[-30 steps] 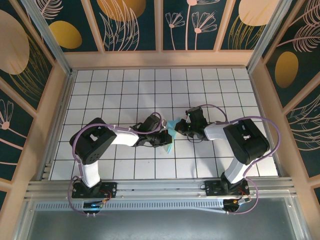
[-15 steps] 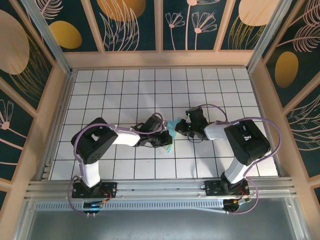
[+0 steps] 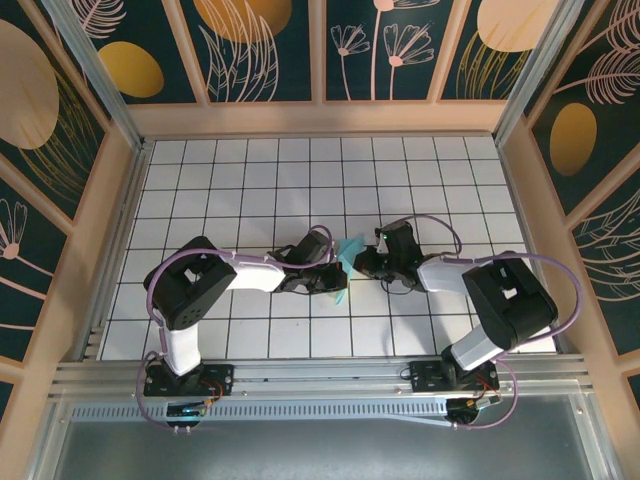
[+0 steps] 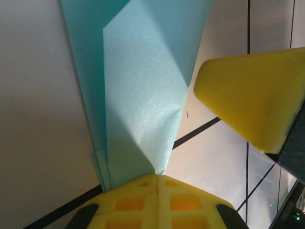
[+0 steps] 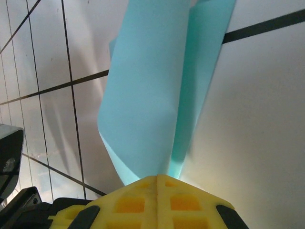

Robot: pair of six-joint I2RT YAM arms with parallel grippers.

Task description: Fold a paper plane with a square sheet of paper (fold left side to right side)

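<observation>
Two arms meet at a folded teal paper [image 3: 347, 250] in the middle of the white gridded worktop [image 3: 250, 180].
Left arm [image 3: 185, 290] reaches in from the left and right arm [image 3: 505, 300] from the right, both bent low over the tiles. Left tool [image 3: 322, 280] and right tool [image 3: 367, 262] are both closed, one on each side of the paper and touching it. The paper is a narrow strip between them, lying on the tiles, its upper end pointed. Purple cables loop over each arm. Metal rail [image 3: 320, 375] at the near edge carries both bases. Dark wall panels [image 3: 260, 50] with gold leaf prints surround the worktop.
</observation>
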